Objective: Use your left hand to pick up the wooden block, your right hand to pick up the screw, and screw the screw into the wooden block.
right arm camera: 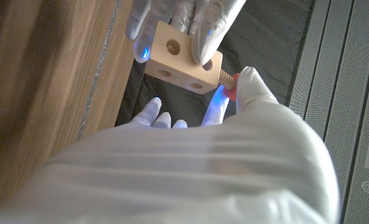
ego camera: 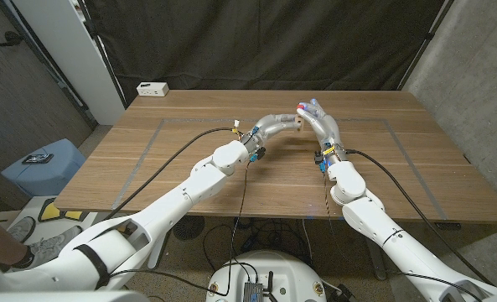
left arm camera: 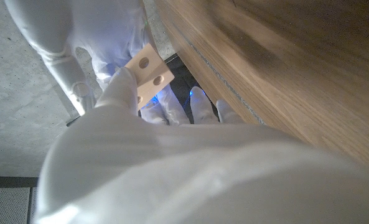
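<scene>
Your left hand [right arm camera: 184,25] grips the block [right arm camera: 183,57] above the desk [ego camera: 231,168] — your right hand [right arm camera: 246,93] pinches the screw [right arm camera: 229,84], its shank entering the block's side.

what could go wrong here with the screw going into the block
The screw sits only partly in the wooden block, so a tilt of the right robot hand could cross it or let it slip out. The left robot hand holds the block by its fingertips in the air above the table, so twisting force might turn or drop it.
</scene>
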